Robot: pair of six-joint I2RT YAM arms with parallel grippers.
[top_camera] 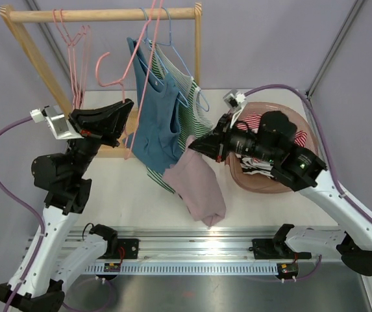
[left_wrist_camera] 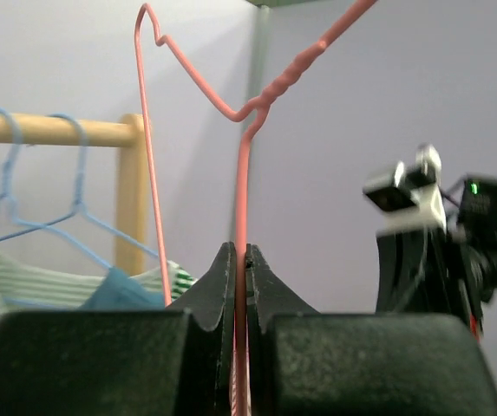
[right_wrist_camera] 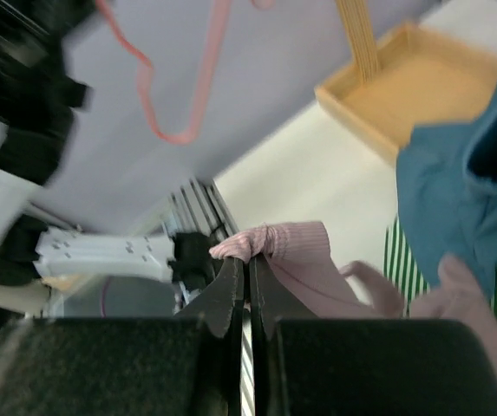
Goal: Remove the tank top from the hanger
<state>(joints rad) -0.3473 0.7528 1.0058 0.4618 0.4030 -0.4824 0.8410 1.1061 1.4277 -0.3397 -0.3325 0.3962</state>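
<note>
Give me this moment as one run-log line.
left end effector: shut on pink hanger | right end effector: shut on pink tank top | status: garment looks off the hanger

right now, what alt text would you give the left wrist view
The left jaws are shut on a pink wire hanger, which rises against a pale wall. Behind on the left, blue hangers on a wooden rail carry a green-striped top; the right arm is blurred on the right.
</note>
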